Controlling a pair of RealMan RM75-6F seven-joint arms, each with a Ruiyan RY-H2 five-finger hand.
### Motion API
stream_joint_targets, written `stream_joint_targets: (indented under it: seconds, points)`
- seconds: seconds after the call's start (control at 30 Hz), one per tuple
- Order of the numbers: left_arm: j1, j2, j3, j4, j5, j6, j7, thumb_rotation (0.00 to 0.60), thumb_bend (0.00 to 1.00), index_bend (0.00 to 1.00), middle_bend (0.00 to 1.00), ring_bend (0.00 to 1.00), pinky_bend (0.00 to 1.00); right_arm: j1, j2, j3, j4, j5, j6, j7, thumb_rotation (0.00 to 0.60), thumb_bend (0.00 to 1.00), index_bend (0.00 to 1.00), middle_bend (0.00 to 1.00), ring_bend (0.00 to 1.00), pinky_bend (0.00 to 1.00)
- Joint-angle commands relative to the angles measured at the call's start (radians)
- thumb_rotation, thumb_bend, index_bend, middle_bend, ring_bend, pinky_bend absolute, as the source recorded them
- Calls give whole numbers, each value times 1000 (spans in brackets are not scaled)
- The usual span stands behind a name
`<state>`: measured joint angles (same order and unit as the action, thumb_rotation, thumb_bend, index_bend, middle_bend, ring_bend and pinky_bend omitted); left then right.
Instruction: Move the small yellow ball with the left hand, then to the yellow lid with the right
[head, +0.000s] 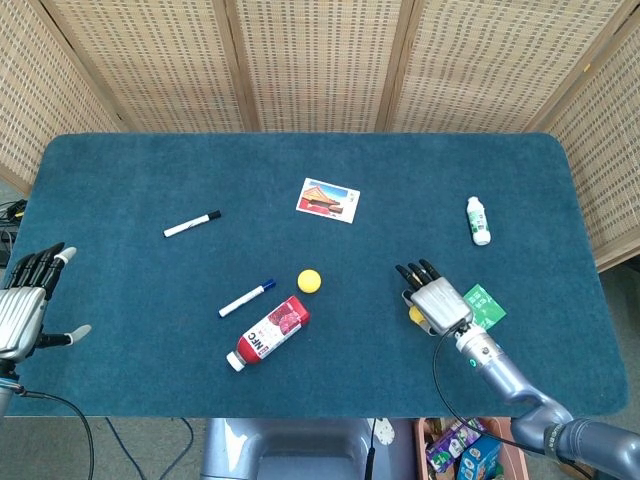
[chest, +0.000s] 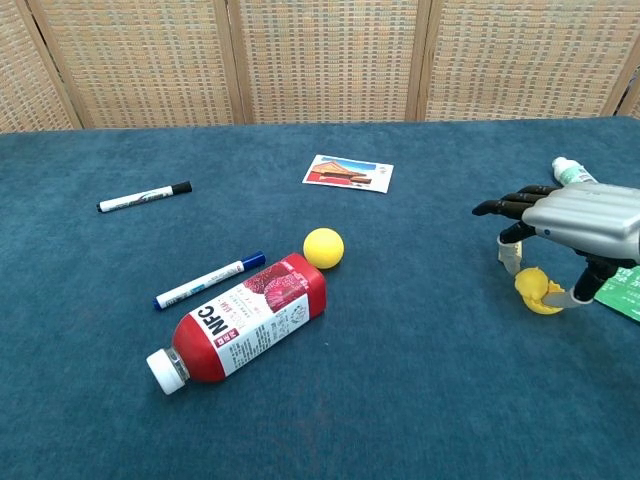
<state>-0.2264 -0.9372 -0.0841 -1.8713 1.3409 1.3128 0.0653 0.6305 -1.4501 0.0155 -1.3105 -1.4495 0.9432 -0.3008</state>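
1. The right hand (chest: 570, 225) hovers palm-down over the jagged yellow plastic lid (chest: 545, 300), pinching a small yellow piece (chest: 529, 283) between thumb and a finger, the other fingers stretched forward.
2. Judged well done: lower straight until the piece sits on the lid, then part thumb and finger gently so it does not roll.
3. The piece looks uneven-edged and bright, touching or just above the lid.
4. The left hand (head: 22, 305) rests far left of the lid, fingers apart, empty.
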Motion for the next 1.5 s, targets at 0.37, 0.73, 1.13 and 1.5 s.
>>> stream_joint_targets:
  seconds: [0.37, 0.73, 1.13, 1.5]
  points:
    - [-3, -3, 1, 2, -5, -7, 8, 600, 0, 0, 0, 0, 0, -8, 2, -1, 21, 8, 1, 5, 600, 293, 497, 0, 0, 0]
    - [-2, -4, 1, -1, -5, -7, 12, 600, 0, 0, 0, 0, 0, -9, 15, -5, 12, -5, 5, 3, 600, 293, 313, 0, 0, 0]
    - [2, 5, 5, -5, 12, -2, -8, 600, 0, 0, 0, 0, 0, -48, 99, 4, -91, -14, 92, -29, 600, 293, 242, 0, 0, 0]
    - [40, 16, 30, -5, 86, 55, -45, 600, 0, 0, 0, 0, 0, -249, 284, -38, -230, -83, 395, 141, 600, 60, 89, 0, 0, 0]
